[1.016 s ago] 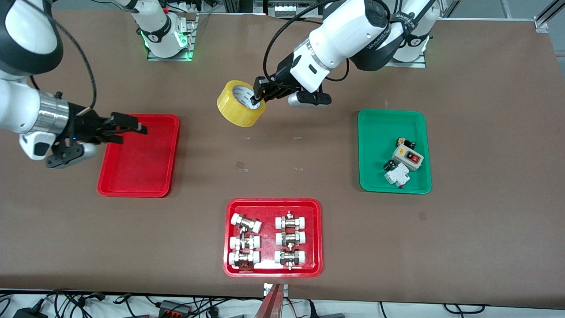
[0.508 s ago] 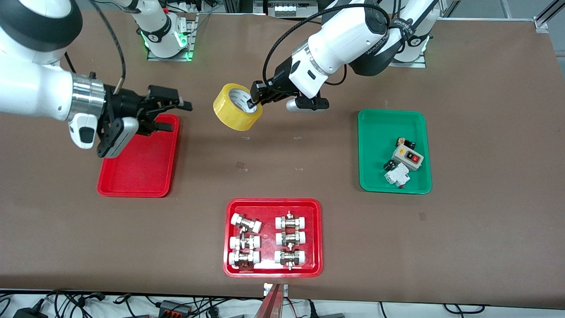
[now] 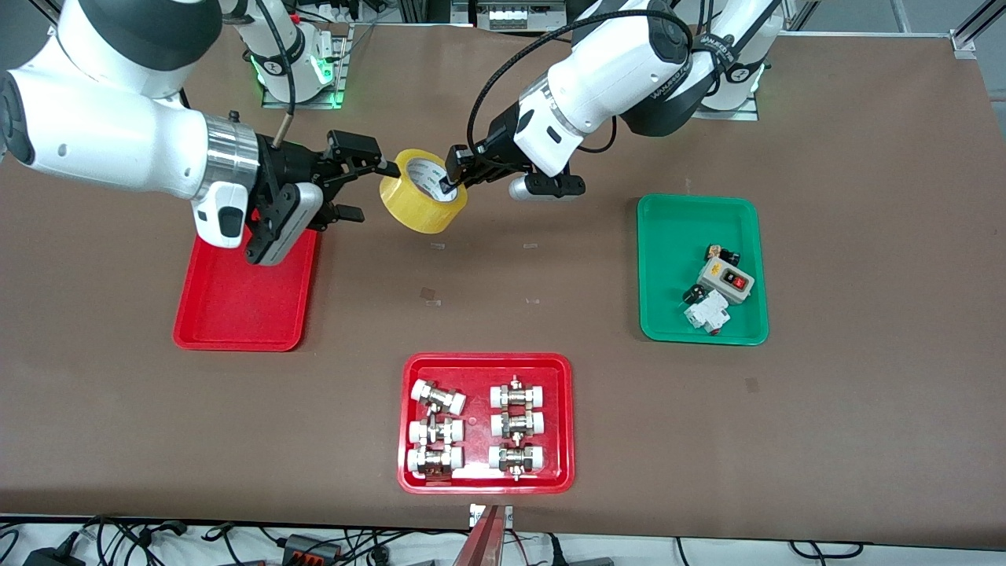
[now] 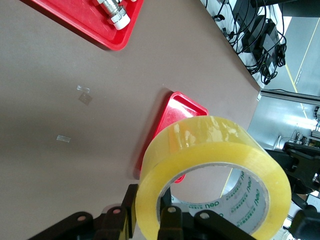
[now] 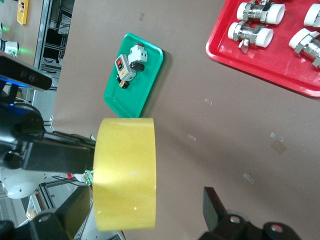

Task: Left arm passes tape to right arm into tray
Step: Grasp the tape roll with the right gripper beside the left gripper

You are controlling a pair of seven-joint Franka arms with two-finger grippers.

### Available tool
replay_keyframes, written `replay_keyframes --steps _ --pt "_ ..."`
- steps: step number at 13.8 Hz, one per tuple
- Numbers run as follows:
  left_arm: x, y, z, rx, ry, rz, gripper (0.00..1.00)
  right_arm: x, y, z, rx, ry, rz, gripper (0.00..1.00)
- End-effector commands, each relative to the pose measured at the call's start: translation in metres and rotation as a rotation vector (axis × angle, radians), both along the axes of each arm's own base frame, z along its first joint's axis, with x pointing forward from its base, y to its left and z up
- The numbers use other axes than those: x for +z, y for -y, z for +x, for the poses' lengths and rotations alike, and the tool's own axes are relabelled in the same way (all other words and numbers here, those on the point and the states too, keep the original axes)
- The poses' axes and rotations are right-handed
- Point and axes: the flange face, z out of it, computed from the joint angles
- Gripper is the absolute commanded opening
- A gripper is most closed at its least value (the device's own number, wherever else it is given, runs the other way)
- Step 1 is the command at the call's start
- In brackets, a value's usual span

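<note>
— Brown table is lying bare beneath the tape, which is hanging in the air between both arms.

— The left gripper is pinching its wall through the core. The right gripper is spreading wide just beside it.

— Stiff and light, I'd judge; that glossy band could be slippery. Clamping across its outer face seems safest, before the tray.

tape edge-on, gripped by left claw; right claw fingers spread beside it
</note>
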Motion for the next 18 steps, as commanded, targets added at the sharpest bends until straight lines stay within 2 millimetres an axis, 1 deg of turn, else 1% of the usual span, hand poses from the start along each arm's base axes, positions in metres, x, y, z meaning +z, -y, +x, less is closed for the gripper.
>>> replay_keyframes --steps 1,3,9,10,11,12,13,14,15,18 --pt "0.012 0.004 0.001 0.001 0.002 -0.022 0.01 0.001 -0.014 -0.001 0.005 0.018 0.025 1.00" --pt "0.012 0.004 0.001 0.001 0.002 -0.022 0.01 -0.003 -0.021 -0.001 0.010 0.017 0.022 1.00" --pt "0.011 0.004 0.001 0.001 0.000 -0.019 0.01 -0.009 -0.024 0.000 0.012 0.003 0.033 1.00" --pt "0.011 0.004 0.001 0.001 0.000 -0.019 0.01 -0.010 -0.024 0.000 0.011 0.000 0.032 0.91" --pt "0.011 0.004 0.001 0.001 0.000 -0.019 0.01 -0.010 -0.025 0.000 0.011 -0.001 0.034 0.76" --pt "0.011 0.004 0.001 0.001 0.000 -0.019 0.01 -0.010 -0.025 0.000 0.011 -0.001 0.034 0.63" --pt "0.010 0.004 0.001 0.001 -0.001 -0.018 0.01 -0.010 -0.025 0.000 0.010 -0.002 0.033 0.53" --pt "0.010 0.004 0.001 0.001 -0.001 -0.018 0.01 -0.010 -0.025 -0.001 0.011 -0.003 0.033 0.47" --pt "0.010 0.004 0.001 0.001 -0.001 -0.018 0.01 -0.010 -0.025 -0.001 0.011 -0.003 0.033 0.45" --pt "0.010 0.004 0.001 0.001 -0.001 -0.018 0.01 -0.009 -0.025 0.000 0.009 -0.002 0.034 0.41"
